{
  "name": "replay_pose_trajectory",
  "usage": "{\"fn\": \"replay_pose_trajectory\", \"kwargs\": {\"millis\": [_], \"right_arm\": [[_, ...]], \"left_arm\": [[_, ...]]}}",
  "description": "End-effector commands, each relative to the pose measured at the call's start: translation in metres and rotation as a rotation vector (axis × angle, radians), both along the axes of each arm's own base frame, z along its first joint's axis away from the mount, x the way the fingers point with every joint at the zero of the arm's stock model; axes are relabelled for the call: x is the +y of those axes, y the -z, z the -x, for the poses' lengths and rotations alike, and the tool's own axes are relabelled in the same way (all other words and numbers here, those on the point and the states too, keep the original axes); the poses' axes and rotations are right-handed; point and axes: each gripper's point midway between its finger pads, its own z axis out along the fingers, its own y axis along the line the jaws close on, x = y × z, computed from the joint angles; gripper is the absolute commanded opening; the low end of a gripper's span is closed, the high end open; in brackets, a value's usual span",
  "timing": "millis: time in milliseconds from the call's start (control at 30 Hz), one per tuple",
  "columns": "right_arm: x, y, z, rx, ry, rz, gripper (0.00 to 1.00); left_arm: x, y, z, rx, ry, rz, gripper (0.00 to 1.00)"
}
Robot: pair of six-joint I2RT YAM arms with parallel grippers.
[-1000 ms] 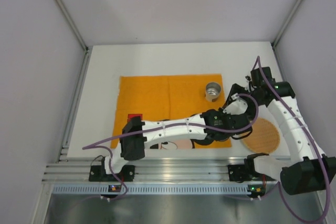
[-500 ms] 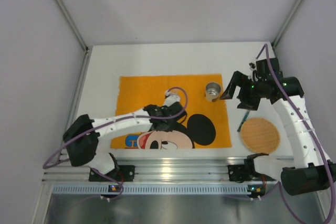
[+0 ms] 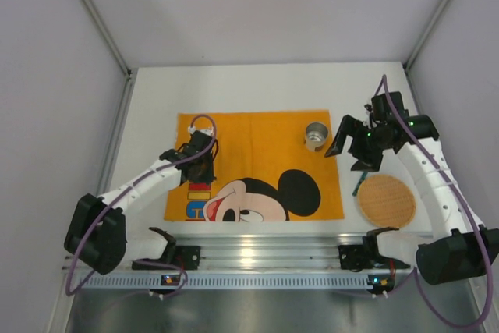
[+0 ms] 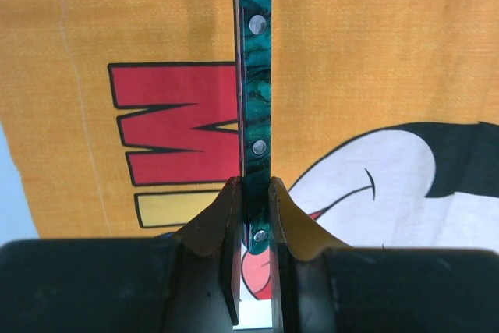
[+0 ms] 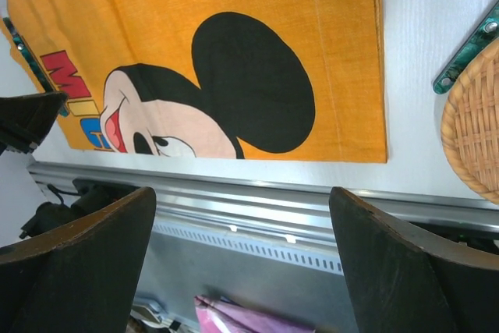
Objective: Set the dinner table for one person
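My left gripper [image 3: 199, 164] is over the left part of the orange Mickey Mouse mat [image 3: 257, 142]. In the left wrist view it [image 4: 254, 193] is shut on a utensil with a green marbled, riveted handle [image 4: 255, 76]; the steel end runs out of the top of that view. I cannot tell whether the utensil touches the mat. My right gripper [image 3: 351, 144] is open and empty, held above the white dinner table [image 3: 257, 87] just right of the mat; it also shows in the right wrist view [image 5: 242, 200].
A small metal cup [image 3: 316, 136] stands on the mat's far right part. A round wicker plate [image 3: 386, 199] lies right of the mat, with a second green-handled utensil [image 3: 360, 185] along its left edge. The ribbed aluminium rail [image 3: 249, 251] runs along the near edge.
My left arm has swung from the right side by the wicker plate, across the mat, to the mat's left part. My right gripper has shifted only slightly.
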Motion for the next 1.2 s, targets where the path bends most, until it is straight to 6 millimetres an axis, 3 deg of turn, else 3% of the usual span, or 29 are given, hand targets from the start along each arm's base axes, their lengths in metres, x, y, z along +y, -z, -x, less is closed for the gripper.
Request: {"fn": "replay_pose_trajectory", "kwargs": {"millis": [0, 167, 233, 267, 333, 367, 467, 533, 600, 800, 1133, 1167], "right_arm": [[-0.006, -0.009, -0.017, -0.068, 0.016, 0.032, 0.93], [-0.019, 0.009, -0.03, -0.04, 0.053, 0.067, 0.95], [-0.029, 0.014, -0.043, -0.036, 0.112, 0.065, 0.96], [-0.034, 0.016, -0.049, -0.036, 0.134, 0.063, 0.96], [-0.046, 0.02, -0.065, -0.029, 0.19, 0.064, 0.96], [-0.051, 0.015, -0.074, -0.049, 0.205, 0.084, 0.96], [-0.082, 0.019, -0.096, -0.033, 0.285, 0.137, 0.96], [-0.101, 0.031, -0.105, 0.008, 0.329, 0.165, 0.96], [-0.113, 0.044, -0.114, 0.043, 0.349, 0.181, 0.96], [-0.143, 0.075, -0.129, 0.115, 0.368, 0.262, 0.91], [-0.156, 0.143, -0.102, 0.277, 0.348, 0.362, 0.74], [-0.156, 0.149, -0.101, 0.285, 0.347, 0.362, 0.7]], "left_arm": [[-0.016, 0.006, -0.013, 0.025, 0.078, 0.061, 0.0], [-0.022, 0.023, -0.01, 0.138, 0.066, 0.069, 0.0], [-0.021, 0.029, -0.007, 0.159, 0.05, 0.066, 0.01], [-0.019, 0.032, -0.006, 0.168, 0.037, 0.059, 0.1], [-0.016, 0.034, -0.002, 0.176, 0.014, 0.058, 0.16], [-0.014, 0.033, -0.002, 0.171, 0.003, 0.054, 0.27], [-0.009, 0.029, -0.001, 0.162, -0.022, 0.034, 0.49], [-0.007, 0.024, -0.003, 0.151, -0.035, 0.026, 0.65], [-0.006, 0.012, -0.011, 0.115, -0.04, 0.017, 0.98], [-0.003, -0.029, -0.037, 0.001, -0.06, -0.006, 0.98], [-0.014, -0.068, -0.074, -0.121, -0.032, -0.001, 0.98], [-0.016, -0.08, -0.081, -0.153, -0.037, 0.009, 0.98]]}}
